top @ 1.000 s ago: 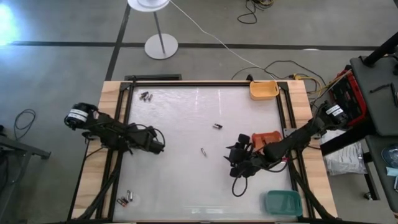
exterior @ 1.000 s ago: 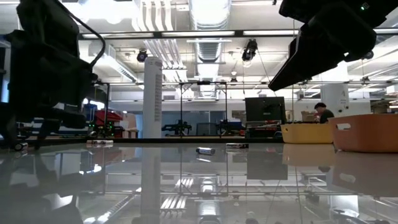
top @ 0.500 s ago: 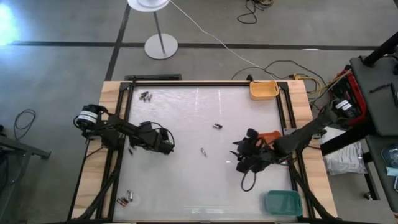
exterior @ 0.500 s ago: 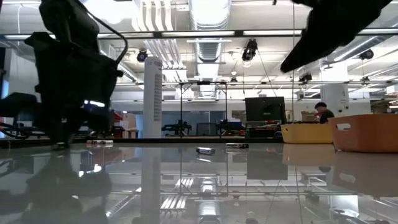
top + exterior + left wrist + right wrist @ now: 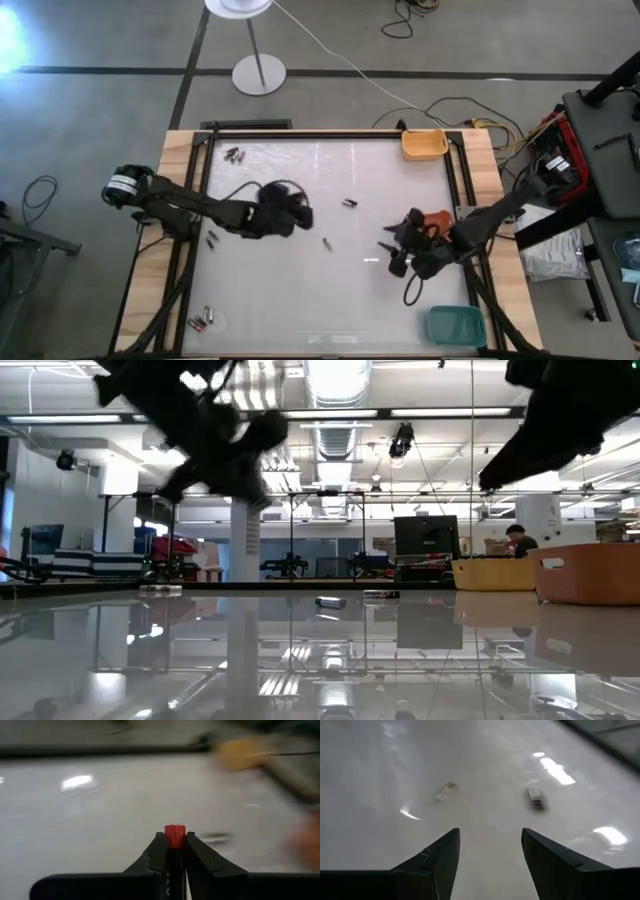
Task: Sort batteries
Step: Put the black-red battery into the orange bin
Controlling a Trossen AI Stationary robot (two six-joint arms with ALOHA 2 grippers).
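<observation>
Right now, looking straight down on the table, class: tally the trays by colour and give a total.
Yellow tray: 1
Orange tray: 1
Teal tray: 1
Total: 3

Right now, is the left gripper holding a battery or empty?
Holding. In the left wrist view, the left gripper is shut on a red-ended battery pinched between its fingertips, above the table.

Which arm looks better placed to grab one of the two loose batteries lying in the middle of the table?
The right. Its end effector is open and empty, facing both small loose cylindrical batteries. The left end effector is already shut on a red-tipped battery, so it probably can't take another.
</observation>
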